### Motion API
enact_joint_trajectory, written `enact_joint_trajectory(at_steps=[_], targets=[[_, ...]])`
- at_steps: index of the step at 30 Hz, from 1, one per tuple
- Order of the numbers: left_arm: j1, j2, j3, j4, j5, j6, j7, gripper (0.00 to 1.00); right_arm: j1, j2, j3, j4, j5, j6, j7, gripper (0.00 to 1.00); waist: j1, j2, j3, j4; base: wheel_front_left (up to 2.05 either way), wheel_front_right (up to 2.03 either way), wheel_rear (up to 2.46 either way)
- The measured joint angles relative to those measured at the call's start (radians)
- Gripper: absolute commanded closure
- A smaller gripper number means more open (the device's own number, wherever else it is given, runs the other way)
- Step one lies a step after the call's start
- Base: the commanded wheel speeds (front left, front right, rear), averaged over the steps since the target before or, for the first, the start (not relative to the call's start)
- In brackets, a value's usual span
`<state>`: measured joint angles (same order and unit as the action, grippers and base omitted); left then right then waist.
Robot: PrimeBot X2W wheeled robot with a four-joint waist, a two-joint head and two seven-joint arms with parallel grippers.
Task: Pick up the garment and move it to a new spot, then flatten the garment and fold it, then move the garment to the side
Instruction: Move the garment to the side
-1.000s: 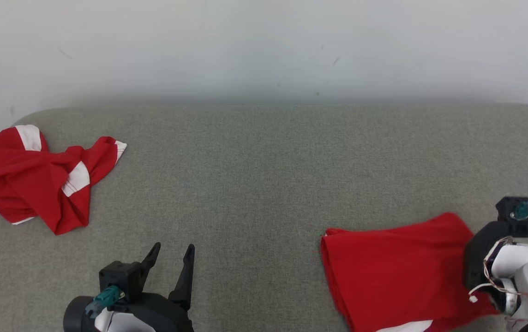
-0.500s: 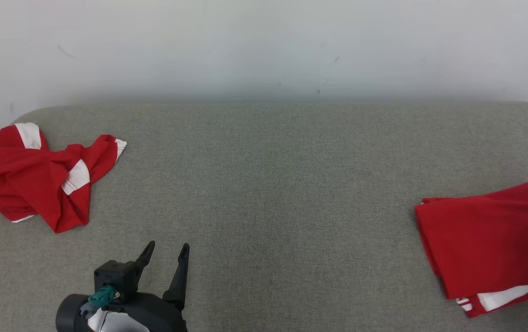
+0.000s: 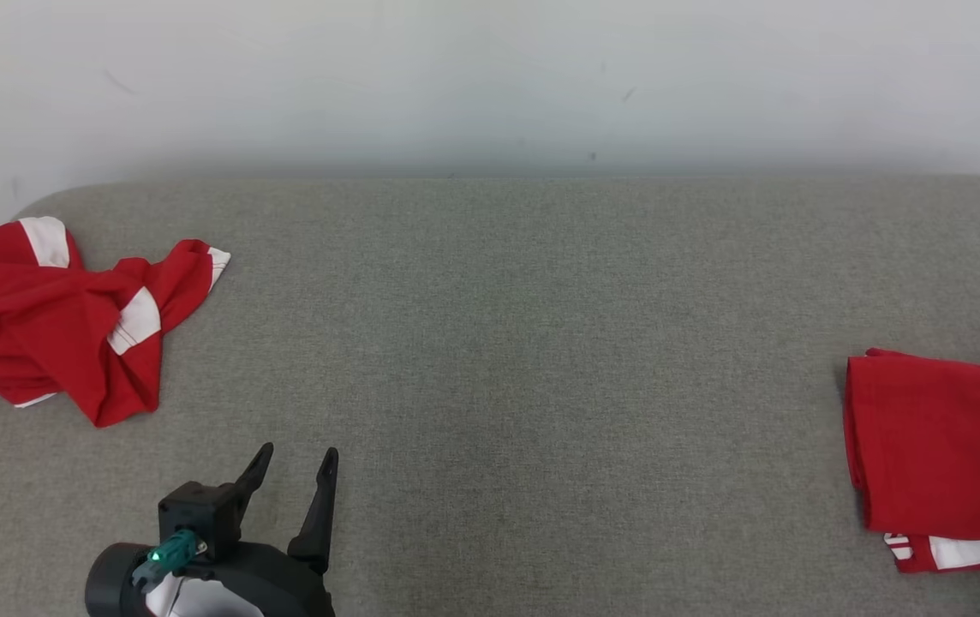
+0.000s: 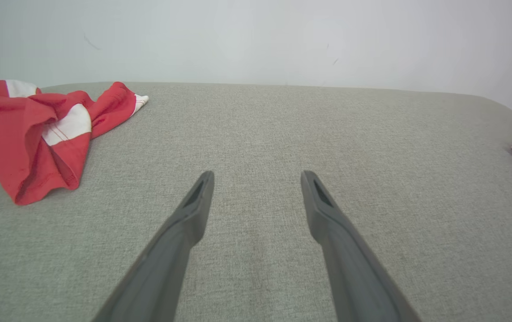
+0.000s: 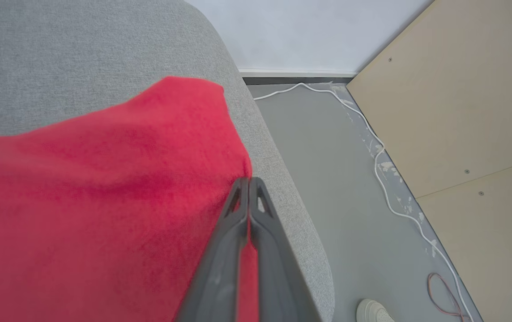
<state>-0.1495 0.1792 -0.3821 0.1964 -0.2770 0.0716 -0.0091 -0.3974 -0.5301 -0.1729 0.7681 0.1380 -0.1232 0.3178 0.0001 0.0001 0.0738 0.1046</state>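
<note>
Left pincer (image 3: 298,450): two long dark tapered fingers (image 3: 315,506), black housing (image 3: 199,512), teal connector (image 3: 166,548)

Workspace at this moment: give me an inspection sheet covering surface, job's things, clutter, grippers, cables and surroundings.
surface: grey fabric surface, rounded corners, bare in the middle.
job's things: folded red garment by the surface's right edge, white stripes showing at its near edge.
clutter: crumpled red-and-white garment at the far left.
grippers: left gripper open over bare fabric; right gripper shut on the folded red garment's edge.
cables: white cable and reddish wire loop on the floor.
surroundings: pale wall, beige panels.
</note>
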Motion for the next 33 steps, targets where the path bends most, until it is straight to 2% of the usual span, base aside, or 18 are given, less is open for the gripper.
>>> enact_joint_trajectory(at_steps=[8, 16, 17, 18, 19, 21, 22, 33], targets=[[-0.003, 0.005, -0.010, -0.018, 0.006, -0.001, 0.012, 0.00, -0.033, 0.005, -0.035, 0.018, -0.026, 0.000, -0.053, 1.00, 0.0000, 0.0000, 0.016, -0.016, 0.00, 0.00, 0.00], [-0.014, 0.004, -0.022, -0.023, 0.013, -0.002, 0.026, 0.00, -0.066, 0.002, -0.085, 0.056, -0.047, 0.000, -0.086, 1.00, 0.0000, 0.0000, 0.032, 0.000, 0.00, 0.00, 0.00], [-0.016, 0.004, -0.021, -0.024, 0.013, -0.002, 0.026, 0.00, -0.069, 0.002, -0.087, 0.061, -0.051, 0.000, -0.091, 0.89, 0.0000, 0.0000, 0.034, 0.003, 0.00, 0.00, 0.00], [-0.016, 0.005, -0.021, -0.026, 0.013, -0.002, 0.026, 0.00, -0.072, 0.004, -0.091, 0.066, -0.053, 0.000, -0.096, 0.83, 0.0000, 0.0000, 0.036, 0.005, 0.00, 0.00, 0.00], [-0.017, 0.005, -0.021, -0.026, 0.013, -0.002, 0.027, 0.00, -0.075, 0.005, -0.096, 0.069, -0.053, 0.000, -0.102, 0.89, 0.0000, 0.0000, 0.038, 0.008, 0.00, 0.00, 0.00], [-0.018, 0.005, -0.019, -0.026, 0.013, -0.002, 0.027, 0.00, -0.089, 0.009, -0.102, 0.076, -0.061, 0.000, -0.110, 0.87, 0.0000, 0.0000, 0.042, 0.011, 0.00, 0.00, 0.00], [-0.018, 0.005, -0.019, -0.026, 0.013, -0.002, 0.027, 0.00, -0.097, 0.012, -0.105, 0.078, -0.063, 0.000, -0.115, 0.00, 0.0000, 0.0000, 0.043, 0.012, 0.00, 0.00, 0.00], [-0.018, 0.004, -0.012, -0.024, 0.013, 0.000, 0.033, 0.00, -0.150, 0.041, -0.046, 0.052, -0.115, -0.001, -0.239, 0.00, 0.0000, 0.0000, 0.041, 0.011, 0.00, 0.00, 0.00]])
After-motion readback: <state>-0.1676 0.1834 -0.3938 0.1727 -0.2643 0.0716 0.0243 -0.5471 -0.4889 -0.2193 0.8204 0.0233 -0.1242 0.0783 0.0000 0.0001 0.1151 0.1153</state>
